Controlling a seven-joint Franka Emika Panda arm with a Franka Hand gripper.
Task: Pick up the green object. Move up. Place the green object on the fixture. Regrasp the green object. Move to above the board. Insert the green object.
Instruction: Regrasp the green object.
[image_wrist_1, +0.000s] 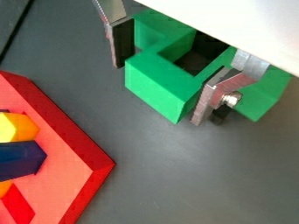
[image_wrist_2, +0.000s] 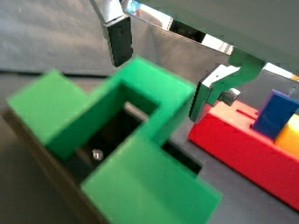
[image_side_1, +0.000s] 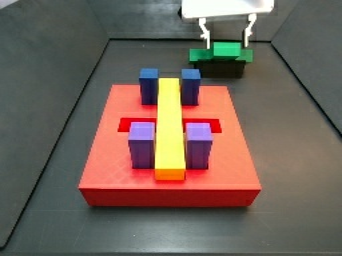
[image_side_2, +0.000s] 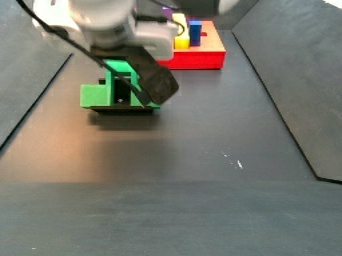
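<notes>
The green object (image_side_1: 221, 52) rests on the dark fixture (image_side_1: 225, 69) at the far end of the floor, beyond the red board (image_side_1: 120, 172). My gripper (image_side_1: 227, 36) hangs just above it, open, with one finger on each side. In both wrist views the green object (image_wrist_1: 163, 83) (image_wrist_2: 140, 114) sits between the silver fingers (image_wrist_1: 118, 39) (image_wrist_2: 118, 42), with small gaps beside the pads. In a side view the gripper (image_side_2: 135, 80) covers part of the green object (image_side_2: 99, 96).
The board carries a long yellow bar (image_side_1: 168, 130), two blue blocks (image_side_1: 150, 82) and two purple blocks (image_side_1: 142, 142). Its corner shows in both wrist views (image_wrist_1: 65, 162) (image_wrist_2: 239, 153). Raised dark walls edge the floor (image_side_1: 301, 90).
</notes>
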